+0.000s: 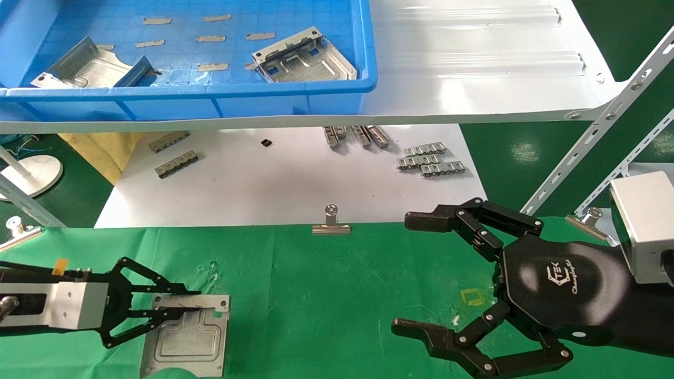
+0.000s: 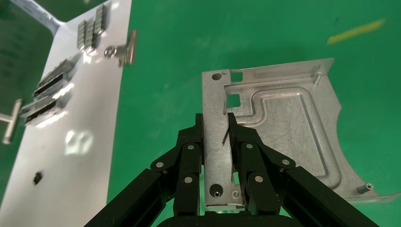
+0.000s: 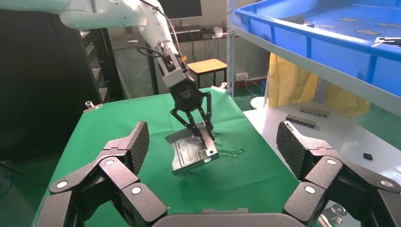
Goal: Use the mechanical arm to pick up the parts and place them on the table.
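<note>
My left gripper [image 1: 196, 310] is shut on the bent-up edge of a silver-grey stamped plate [image 1: 189, 342] at the near left of the green cloth table [image 1: 342, 295]. In the left wrist view the fingers [image 2: 243, 142] pinch the plate's rim on both sides, and the plate [image 2: 283, 123] spreads over the cloth. In the right wrist view the plate [image 3: 189, 153] hangs tilted, its low edge close to the cloth. Two more plates [image 1: 305, 58] [image 1: 89, 66] lie in the blue bin [image 1: 184, 97]. My right gripper [image 1: 403, 273] is open and empty over the table's near right.
The bin stands on a glossy white shelf [image 1: 474, 79]. Behind the table a white board [image 1: 289, 179] carries small ridged strips [image 1: 429, 160] [image 1: 176, 163]. A binder clip [image 1: 330, 223] holds the cloth's far edge. Slotted metal struts [image 1: 595, 131] rise at the right.
</note>
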You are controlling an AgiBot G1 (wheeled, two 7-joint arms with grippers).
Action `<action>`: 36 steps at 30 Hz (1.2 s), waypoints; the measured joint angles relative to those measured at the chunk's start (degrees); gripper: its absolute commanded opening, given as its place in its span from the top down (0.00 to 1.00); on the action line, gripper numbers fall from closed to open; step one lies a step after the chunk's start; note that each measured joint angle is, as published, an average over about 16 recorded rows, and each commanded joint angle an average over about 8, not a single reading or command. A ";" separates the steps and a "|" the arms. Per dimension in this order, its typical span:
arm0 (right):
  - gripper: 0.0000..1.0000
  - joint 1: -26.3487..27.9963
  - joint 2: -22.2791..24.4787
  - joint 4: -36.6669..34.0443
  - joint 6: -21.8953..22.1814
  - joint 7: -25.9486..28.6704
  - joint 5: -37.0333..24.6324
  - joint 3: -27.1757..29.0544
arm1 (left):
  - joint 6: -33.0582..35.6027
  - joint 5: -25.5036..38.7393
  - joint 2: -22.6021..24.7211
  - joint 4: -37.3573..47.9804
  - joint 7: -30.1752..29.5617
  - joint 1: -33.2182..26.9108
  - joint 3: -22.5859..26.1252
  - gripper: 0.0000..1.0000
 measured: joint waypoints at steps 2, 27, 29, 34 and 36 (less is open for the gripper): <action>0.00 0.00 0.00 0.00 0.00 0.00 0.00 0.00 | 0.01 0.29 0.64 1.97 2.96 0.38 0.39 1.00; 0.00 0.00 0.00 0.00 0.00 0.00 0.00 0.00 | 0.48 1.33 6.18 19.36 14.81 -4.74 2.95 0.00; 0.00 0.00 0.00 0.00 0.00 0.00 0.00 0.00 | 0.77 0.61 6.18 19.73 13.43 -4.80 2.79 0.00; 0.00 0.00 0.00 0.00 0.00 0.00 0.00 0.00 | 1.42 -2.40 5.95 20.14 7.90 -4.19 1.84 0.00; 0.00 0.00 0.00 0.00 0.01 0.00 0.01 0.00 | 1.62 -3.94 5.77 20.20 5.40 -3.69 1.31 0.00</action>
